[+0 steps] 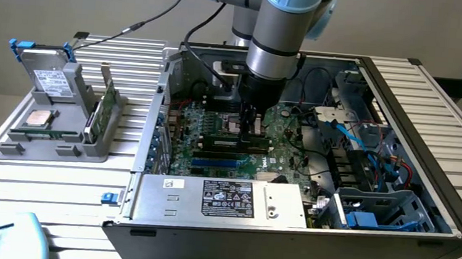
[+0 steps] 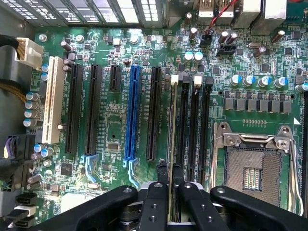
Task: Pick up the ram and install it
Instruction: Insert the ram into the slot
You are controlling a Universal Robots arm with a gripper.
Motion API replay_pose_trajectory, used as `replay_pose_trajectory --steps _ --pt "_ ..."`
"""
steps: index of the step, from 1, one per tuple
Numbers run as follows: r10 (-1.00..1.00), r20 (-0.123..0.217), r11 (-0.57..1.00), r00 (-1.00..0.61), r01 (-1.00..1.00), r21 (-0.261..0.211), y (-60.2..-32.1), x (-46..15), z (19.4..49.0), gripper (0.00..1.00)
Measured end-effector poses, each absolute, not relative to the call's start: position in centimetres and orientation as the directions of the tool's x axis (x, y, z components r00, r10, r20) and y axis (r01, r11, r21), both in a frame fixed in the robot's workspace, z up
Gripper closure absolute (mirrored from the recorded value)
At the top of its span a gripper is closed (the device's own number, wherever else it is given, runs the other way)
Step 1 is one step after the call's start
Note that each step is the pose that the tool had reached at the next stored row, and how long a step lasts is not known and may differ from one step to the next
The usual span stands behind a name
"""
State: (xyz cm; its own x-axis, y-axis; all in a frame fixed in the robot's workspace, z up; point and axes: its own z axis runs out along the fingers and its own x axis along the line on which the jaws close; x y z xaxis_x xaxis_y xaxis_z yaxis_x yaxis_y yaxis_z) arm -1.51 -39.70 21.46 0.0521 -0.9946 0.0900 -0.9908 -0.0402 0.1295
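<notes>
The ram (image 2: 173, 134) appears edge-on in the wrist view as a thin pale-green strip, held upright. My gripper (image 2: 172, 188) is shut on it, one black finger on each flat side. The stick lies in line with the first of the black memory slots (image 2: 195, 130), just beside the long black expansion slot (image 2: 154, 113); I cannot tell whether it is seated. In the exterior view my gripper (image 1: 252, 130) reaches straight down into the open computer case (image 1: 448, 202), fingertips just above the green motherboard (image 1: 206, 127).
An open processor socket (image 2: 250, 168) lies close beside the memory slots. A silver power supply (image 1: 221, 200) fills the case front; cables and drive bays (image 1: 368, 171) crowd the exterior view's right. A grey holder (image 1: 58, 122) outside holds a hard drive, a processor chip and a bracketed card.
</notes>
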Motion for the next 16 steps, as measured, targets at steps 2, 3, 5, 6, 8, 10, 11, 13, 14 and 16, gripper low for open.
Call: replay_pose_trajectory --steps 2,3,5,6,8,10,11,13,14,16 --pt "-0.995 0.090 -0.037 0.049 -0.991 0.130 -39.70 -1.51 21.45 0.86" --pt "-0.995 0.090 -0.036 0.048 -0.991 0.130 -39.70 -1.51 21.44 0.86" --pt "-0.995 0.090 -0.034 0.046 -0.991 0.130 -39.71 -1.51 21.43 0.86" --pt "-0.995 0.090 -0.033 0.044 -0.991 0.130 -39.71 -1.51 21.42 0.86" --pt "-0.995 0.090 -0.029 0.041 -0.991 0.130 -39.71 -1.51 21.40 0.86" --pt "-0.995 0.090 -0.023 0.035 -0.991 0.130 -39.70 -1.51 21.37 0.86" --pt "-0.995 0.090 -0.019 0.031 -0.991 0.130 -39.71 -1.51 21.35 0.86" --pt "-0.996 0.090 -0.014 0.026 -0.991 0.130 -39.70 -1.51 21.30 0.86" --pt "-0.996 0.090 -0.012 0.024 -0.991 0.130 -39.70 -1.51 21.28 0.86" --pt "-0.996 0.090 -0.011 0.023 -0.991 0.130 -39.70 -1.51 21.25 0.86"
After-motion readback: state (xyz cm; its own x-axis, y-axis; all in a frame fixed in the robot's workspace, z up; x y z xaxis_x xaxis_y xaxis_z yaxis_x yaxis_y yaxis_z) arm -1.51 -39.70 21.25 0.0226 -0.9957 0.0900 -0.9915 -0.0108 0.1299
